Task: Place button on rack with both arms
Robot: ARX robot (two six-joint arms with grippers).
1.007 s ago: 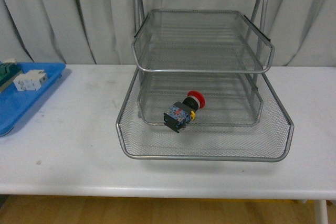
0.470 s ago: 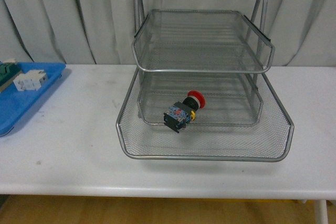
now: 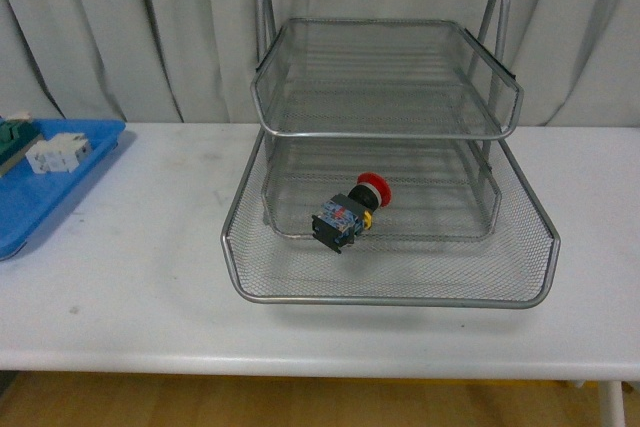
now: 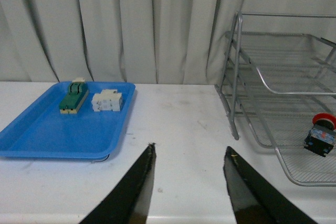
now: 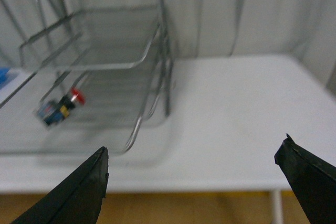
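The button (image 3: 349,212), red cap, yellow ring and dark blocky body, lies on its side in the pulled-out bottom tray of the silver wire-mesh rack (image 3: 390,295). Neither arm shows in the front view. In the left wrist view the button (image 4: 321,136) lies in the rack (image 4: 237,72), far off to one side of my open left gripper (image 4: 190,151), which hangs over bare table with nothing between its fingers. My right gripper (image 5: 197,148) is wide open and empty near the table's front edge; that view is blurred, with the button (image 5: 60,107) inside the rack (image 5: 164,51).
A flat blue plastic tray (image 3: 45,202) sits at the table's left end and holds a green-topped block (image 4: 73,97) and a white block (image 4: 107,101). Grey curtains hang behind the table. The white tabletop (image 3: 140,247) runs between the blue tray and the rack.
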